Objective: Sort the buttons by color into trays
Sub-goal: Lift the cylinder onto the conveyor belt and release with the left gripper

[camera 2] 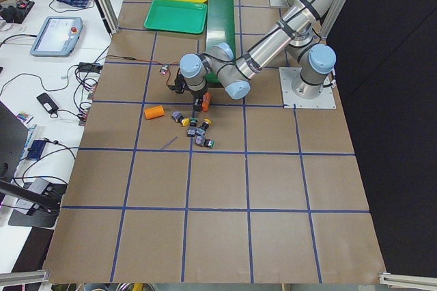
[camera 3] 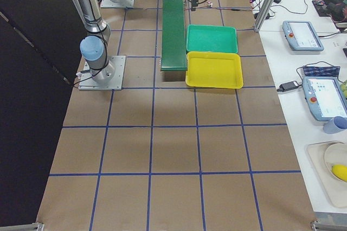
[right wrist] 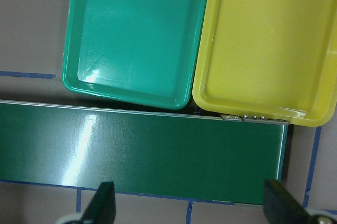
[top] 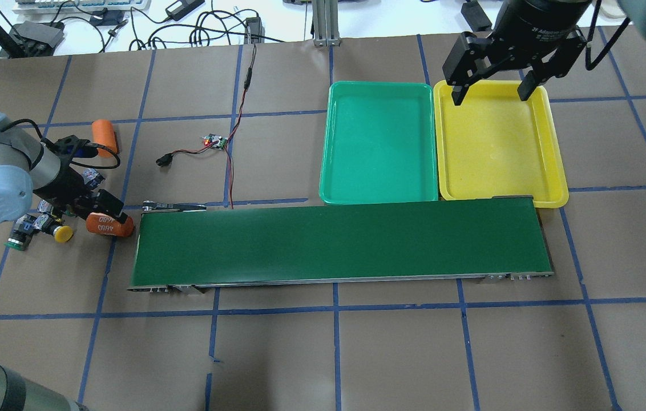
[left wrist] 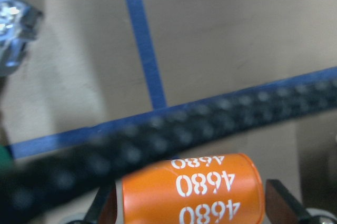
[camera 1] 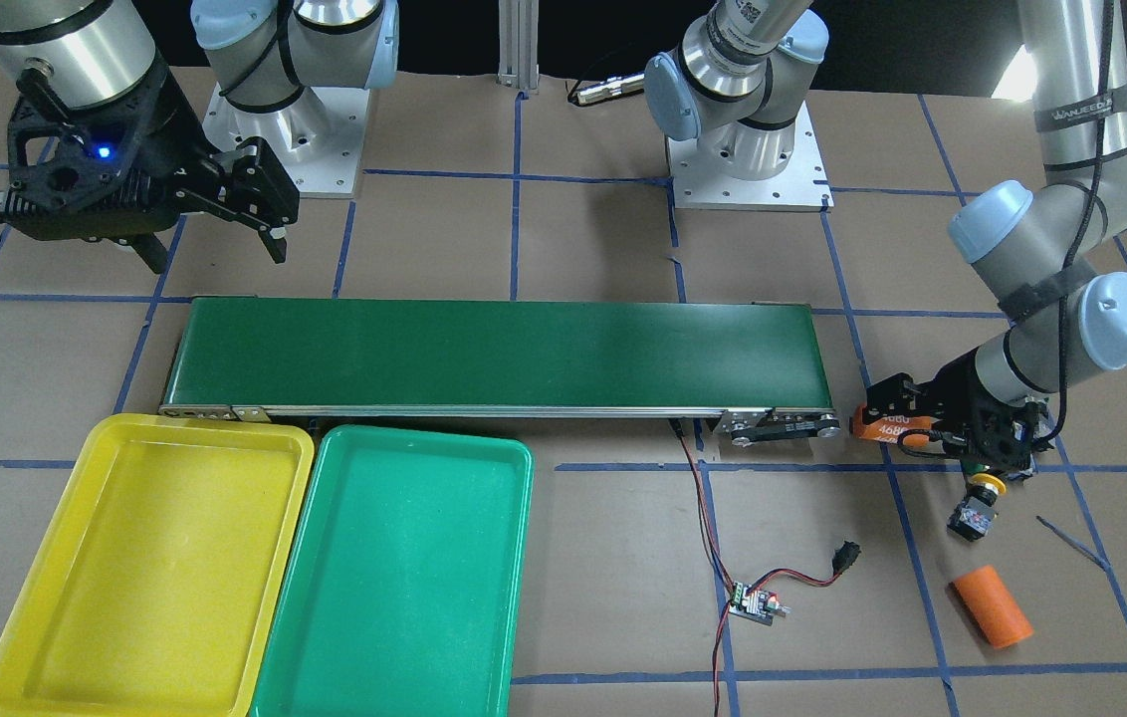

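Observation:
The buttons lie in a cluster by my left gripper (camera 1: 907, 430), beyond the belt's end. One yellow-capped button (camera 1: 980, 488) shows clearly, also in the overhead view (top: 63, 233). A green cap (camera 1: 972, 466) peeks out under the wrist. The exterior left view shows several buttons (camera 2: 194, 127). My left gripper is low at the table and open, with the orange cylinder marked 4680 (left wrist: 192, 190) between its fingers. My right gripper (top: 491, 94) is open and empty, high over the far rim of the yellow tray (top: 497, 148). The teal-green tray (top: 380, 142) sits beside it. Both trays hold nothing.
The long dark-green conveyor belt (top: 340, 240) runs between the trays and the robot. A second orange cylinder (camera 1: 992, 605) lies past the buttons. A small circuit board (camera 1: 758, 602) with red-black wires lies near the belt's left end.

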Controlling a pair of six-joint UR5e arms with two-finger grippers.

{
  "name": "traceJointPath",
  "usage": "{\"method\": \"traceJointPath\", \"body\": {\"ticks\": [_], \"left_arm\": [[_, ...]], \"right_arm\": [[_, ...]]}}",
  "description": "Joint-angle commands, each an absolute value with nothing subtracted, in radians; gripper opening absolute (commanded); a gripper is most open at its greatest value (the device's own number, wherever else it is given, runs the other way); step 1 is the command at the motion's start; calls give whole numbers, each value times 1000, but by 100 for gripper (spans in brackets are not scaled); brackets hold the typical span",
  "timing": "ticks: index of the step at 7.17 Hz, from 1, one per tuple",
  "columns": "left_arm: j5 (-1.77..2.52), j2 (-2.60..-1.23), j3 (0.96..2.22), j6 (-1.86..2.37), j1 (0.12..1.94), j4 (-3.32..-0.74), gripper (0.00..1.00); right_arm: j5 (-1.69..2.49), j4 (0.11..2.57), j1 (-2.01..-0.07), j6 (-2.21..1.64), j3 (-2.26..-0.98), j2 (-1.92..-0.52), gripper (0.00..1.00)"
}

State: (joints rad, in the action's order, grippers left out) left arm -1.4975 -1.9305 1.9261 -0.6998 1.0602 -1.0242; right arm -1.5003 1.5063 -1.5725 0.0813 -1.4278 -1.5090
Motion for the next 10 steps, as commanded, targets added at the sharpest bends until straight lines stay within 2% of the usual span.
{"method": "traceJointPath", "body": {"ticks": [1,3,4,5,6,10], "left_arm": [[-1503,-1933,1937,-695,1062,-1022,100],[-1508,-1936,1937,-696,1062,-1020,100],[-1509,-1936,1934,-696,1062,-1017,90],[-1516,-1927,1934,-696,1065,-1017,40],[-1519,-1899,1924,-686,1072,-1031,20],[-1526,-1673,1928,-484,1184,-1224,20]], "right_arm": [[-1500,1506,-1574,81,-1428,-1509,100],[-1500,1506,-1574,81,-1428,-1509,100],[-1500,1508,-1574,81,-1428,-1509,100],[-1500,1508,-1574,81,-1428,-1509,100],[-1500,1508,-1574,81,-1428,-1509,100],[-1500,1509,-1574,80,-1428,-1509,100]]}}
